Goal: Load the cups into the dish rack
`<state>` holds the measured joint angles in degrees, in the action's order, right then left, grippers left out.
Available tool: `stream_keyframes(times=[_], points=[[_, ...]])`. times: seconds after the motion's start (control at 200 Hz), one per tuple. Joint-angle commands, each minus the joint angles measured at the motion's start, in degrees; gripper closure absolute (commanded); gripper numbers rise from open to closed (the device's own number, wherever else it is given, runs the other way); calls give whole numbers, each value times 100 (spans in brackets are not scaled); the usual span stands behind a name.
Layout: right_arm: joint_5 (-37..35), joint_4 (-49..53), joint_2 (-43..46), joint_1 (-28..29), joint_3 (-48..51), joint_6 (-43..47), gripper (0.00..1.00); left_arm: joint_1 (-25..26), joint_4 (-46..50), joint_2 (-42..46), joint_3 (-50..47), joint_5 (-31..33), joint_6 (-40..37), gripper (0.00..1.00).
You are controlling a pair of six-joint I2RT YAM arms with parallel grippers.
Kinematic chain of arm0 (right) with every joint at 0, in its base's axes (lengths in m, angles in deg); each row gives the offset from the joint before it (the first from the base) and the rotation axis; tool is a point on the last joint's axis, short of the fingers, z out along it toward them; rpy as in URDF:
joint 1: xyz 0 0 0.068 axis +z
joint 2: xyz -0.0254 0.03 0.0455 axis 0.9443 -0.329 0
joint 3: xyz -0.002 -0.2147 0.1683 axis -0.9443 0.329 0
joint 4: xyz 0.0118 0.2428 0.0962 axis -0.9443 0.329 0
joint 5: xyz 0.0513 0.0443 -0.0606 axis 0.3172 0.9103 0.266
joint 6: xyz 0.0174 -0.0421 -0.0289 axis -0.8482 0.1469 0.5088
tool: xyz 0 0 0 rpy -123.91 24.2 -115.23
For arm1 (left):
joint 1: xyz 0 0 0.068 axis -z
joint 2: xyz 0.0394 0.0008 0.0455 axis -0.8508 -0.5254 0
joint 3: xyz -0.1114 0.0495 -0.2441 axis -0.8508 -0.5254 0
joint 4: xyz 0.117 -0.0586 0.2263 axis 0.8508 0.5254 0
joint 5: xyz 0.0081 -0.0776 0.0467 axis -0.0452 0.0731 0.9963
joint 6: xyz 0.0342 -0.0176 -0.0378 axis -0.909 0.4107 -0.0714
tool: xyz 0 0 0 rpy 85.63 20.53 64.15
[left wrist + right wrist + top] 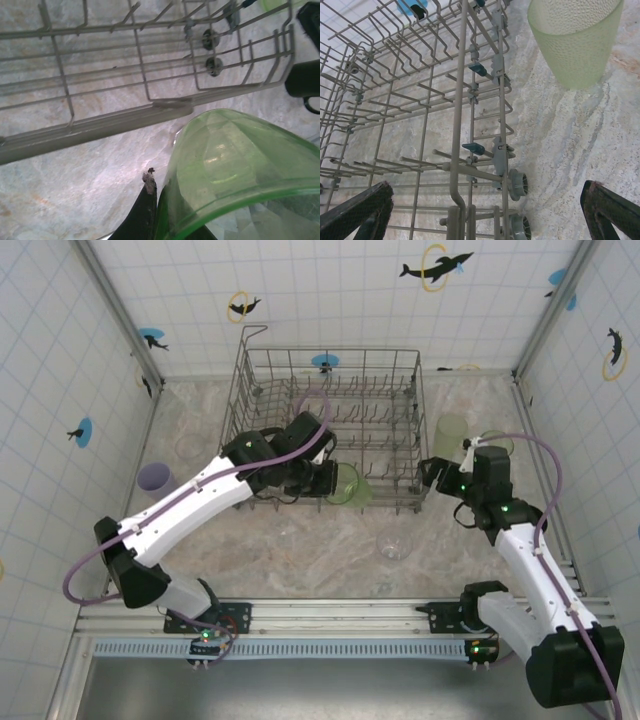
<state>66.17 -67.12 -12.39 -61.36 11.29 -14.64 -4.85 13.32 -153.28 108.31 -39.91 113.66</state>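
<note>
The grey wire dish rack (330, 390) stands at the middle back of the table. My left gripper (328, 480) is shut on the rim of a translucent green tumbler (349, 484), held tilted at the rack's near edge. In the left wrist view one finger (146, 202) lies outside the tumbler's (240, 160) wall, with the rack's frame (100, 125) beyond it. My right gripper (438, 474) stands open beside the rack's right end. Its fingers (360, 210) straddle the rack's corner wires (455, 125). Another green tumbler (575, 40) stands upright ahead of it, also seen from above (450, 435).
A lavender tumbler (155, 478) stands at the left wall. A clear glass (393, 543) sits on the marble in front of the rack. One more pale cup (496, 443) is behind the right gripper. Tiled walls close in three sides.
</note>
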Motion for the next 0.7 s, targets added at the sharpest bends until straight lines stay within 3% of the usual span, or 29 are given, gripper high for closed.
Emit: stream_keyframes(times=[0.0,0.28,0.696], points=[[127,-175,-74,52,-301,91,1,-147,144,-121,440,-187,-235,100],[-110,-157,-222,58,-450,103,1,-655,-275,-396,822,-630,-570,100],[565,-1135,-174,67,-408,-395,1,-1720,-1281,-287,67,-1779,-1415,100]])
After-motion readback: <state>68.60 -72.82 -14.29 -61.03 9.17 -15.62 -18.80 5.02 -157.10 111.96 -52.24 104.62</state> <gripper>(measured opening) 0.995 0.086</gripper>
